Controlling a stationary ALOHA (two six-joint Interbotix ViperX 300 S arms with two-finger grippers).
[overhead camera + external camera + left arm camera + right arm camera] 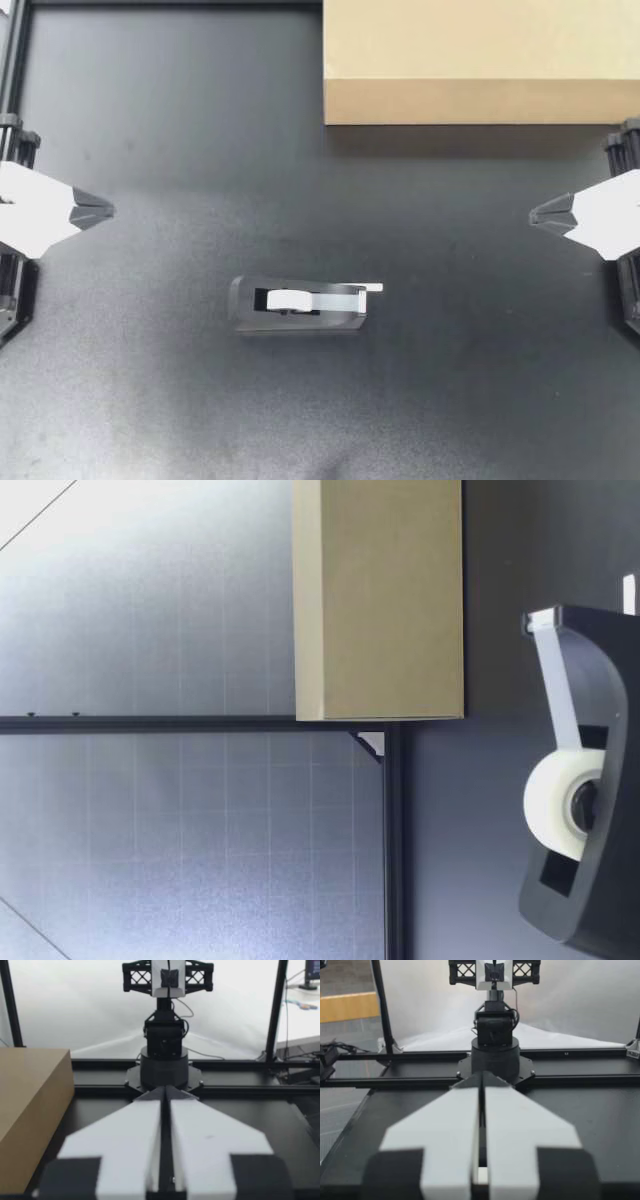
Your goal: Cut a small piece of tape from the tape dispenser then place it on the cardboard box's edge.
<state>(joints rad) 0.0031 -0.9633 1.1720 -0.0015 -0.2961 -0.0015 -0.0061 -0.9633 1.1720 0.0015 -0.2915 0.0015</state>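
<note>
- My left gripper [108, 210] has white, wedge-shaped fingers [130, 1145] that taper to dark grey tips.
- My right gripper [534, 214] looks the same, with white fingers [515, 1135] and dark grey tips.
- A black block [70, 1177] sits at the root of each finger.
- A black arm frame [15, 290] shows behind each gripper.
- The right arm's base [164, 1067] is a round black turret with thin cables [188, 1010] beside it.
- Above the turret is a black lattice bracket [137, 972] with a white-grey centre.

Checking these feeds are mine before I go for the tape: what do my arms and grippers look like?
My left gripper and right gripper each have two flat white fingers tapering to a dark grey tip, with black blocks near the wrist. My right arm and left arm are black, with lattice brackets and thin cables.
</note>
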